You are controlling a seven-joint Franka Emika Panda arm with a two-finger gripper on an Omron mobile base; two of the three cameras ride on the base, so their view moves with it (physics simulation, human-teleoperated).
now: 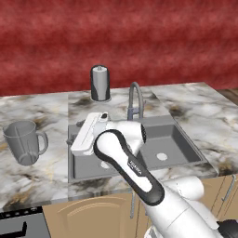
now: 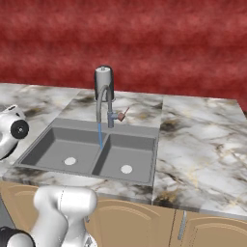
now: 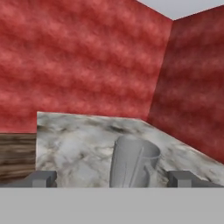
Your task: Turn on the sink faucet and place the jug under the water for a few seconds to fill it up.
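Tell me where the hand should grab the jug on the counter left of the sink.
Probably across the body of the jug, just below the rim. It stands upright and tapers downward, with its looped handle toward the sink. In the hand view, the jug is still ahead of the open fingers, right of centre, so line up before going in.

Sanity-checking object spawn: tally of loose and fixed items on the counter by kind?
Jug: 1
Lidded grey canister: 1
Sink faucet: 1
Sink, two basins: 1
Water stream: 1
Total: 5
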